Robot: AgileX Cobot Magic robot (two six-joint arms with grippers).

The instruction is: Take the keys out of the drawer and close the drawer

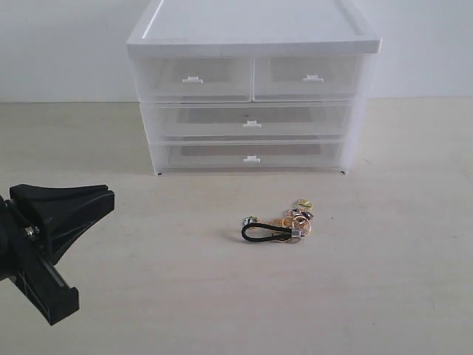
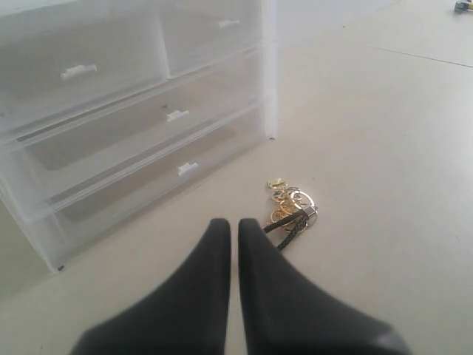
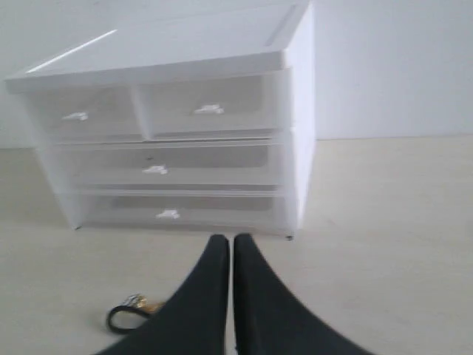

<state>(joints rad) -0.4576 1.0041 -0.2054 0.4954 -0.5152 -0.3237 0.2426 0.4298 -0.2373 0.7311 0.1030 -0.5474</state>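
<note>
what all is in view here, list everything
drawer unit: one, translucent white, back of table
small drawers: two, white, side by side in top row
wide drawers: two, white, stacked below the small ones
keys: one bunch, gold on black strap, on table in front of unit
table: one, beige
left end effector: one, black, shut, empty
right end effector: one, black, shut, empty
</note>
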